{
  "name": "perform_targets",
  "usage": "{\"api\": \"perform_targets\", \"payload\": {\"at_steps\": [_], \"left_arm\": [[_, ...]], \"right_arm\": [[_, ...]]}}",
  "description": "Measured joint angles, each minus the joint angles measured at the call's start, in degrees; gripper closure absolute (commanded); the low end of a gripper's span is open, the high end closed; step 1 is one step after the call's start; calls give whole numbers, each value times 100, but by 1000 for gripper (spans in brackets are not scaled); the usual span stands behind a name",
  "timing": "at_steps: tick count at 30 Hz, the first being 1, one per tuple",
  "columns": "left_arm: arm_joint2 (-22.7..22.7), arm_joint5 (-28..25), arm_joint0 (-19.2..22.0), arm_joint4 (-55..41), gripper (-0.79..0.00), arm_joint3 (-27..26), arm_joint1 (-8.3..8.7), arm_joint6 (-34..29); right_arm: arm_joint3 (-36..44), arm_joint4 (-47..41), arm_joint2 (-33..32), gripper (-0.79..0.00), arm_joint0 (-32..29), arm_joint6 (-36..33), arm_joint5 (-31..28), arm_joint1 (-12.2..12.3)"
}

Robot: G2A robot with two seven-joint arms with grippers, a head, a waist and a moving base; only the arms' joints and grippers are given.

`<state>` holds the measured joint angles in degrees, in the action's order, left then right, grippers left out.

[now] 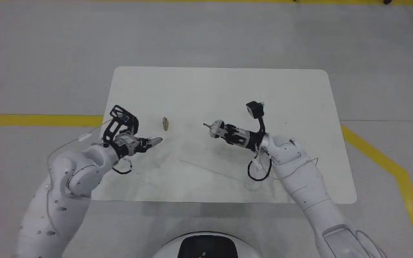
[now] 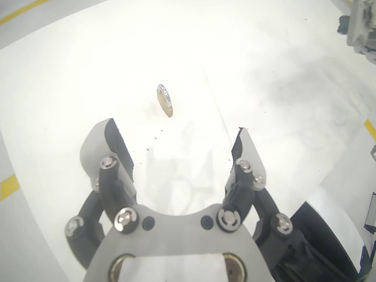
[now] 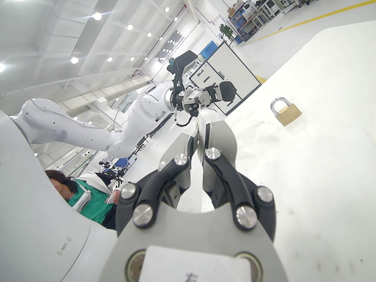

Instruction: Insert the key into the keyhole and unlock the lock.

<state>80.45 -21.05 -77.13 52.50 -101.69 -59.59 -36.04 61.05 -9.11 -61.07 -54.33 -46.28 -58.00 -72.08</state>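
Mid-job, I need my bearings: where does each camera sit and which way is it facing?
Top view: above the arms, looking down at the table; both arms show, the padlock between their grippers.
Left wrist view: behind the open left gripper, facing the padlock on the table.
Right wrist view: behind the right gripper, shut on the key, looking low across the table at the left arm.
Shared: all three see the padlock.

The padlock (image 3: 289, 112) has a brass-like body with a dull brushed face, and its shackle (image 3: 272, 107) is bright polished metal. The table (image 2: 88, 68) around the padlock is white, smooth and matt, with faint grey scuffs and some dark specks. The left gripper (image 2: 176, 130), near the padlock, has pale matt finger shells, black ribbed pads (image 2: 120, 145) and shiny metal screws (image 2: 125, 219).
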Motion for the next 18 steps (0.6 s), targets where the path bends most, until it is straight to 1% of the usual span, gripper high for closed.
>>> {"api": "perform_targets", "payload": {"at_steps": [2, 4, 7, 10, 13, 18], "left_arm": [[-331, 347, 271, 86, -437, 110, -54, -204], [-675, 758, 583, 403, -397, 251, -113, -350], [-1188, 1325, 970, 885, -372, 496, -217, -405], [-1526, 1594, 1274, 875, -351, 740, -308, -489], [-1706, 1753, 1457, 929, -351, 908, -366, -502], [-1856, 1822, 1583, 1000, -320, 1089, -425, -473]], "right_arm": [[0, 0, 0, 0, 0, 0, 0, 0], [0, 0, 0, 0, 0, 0, 0, 0], [0, 0, 0, 0, 0, 0, 0, 0], [0, 0, 0, 0, 0, 0, 0, 0], [0, 0, 0, 0, 0, 0, 0, 0], [0, 0, 0, 0, 0, 0, 0, 0]]}}
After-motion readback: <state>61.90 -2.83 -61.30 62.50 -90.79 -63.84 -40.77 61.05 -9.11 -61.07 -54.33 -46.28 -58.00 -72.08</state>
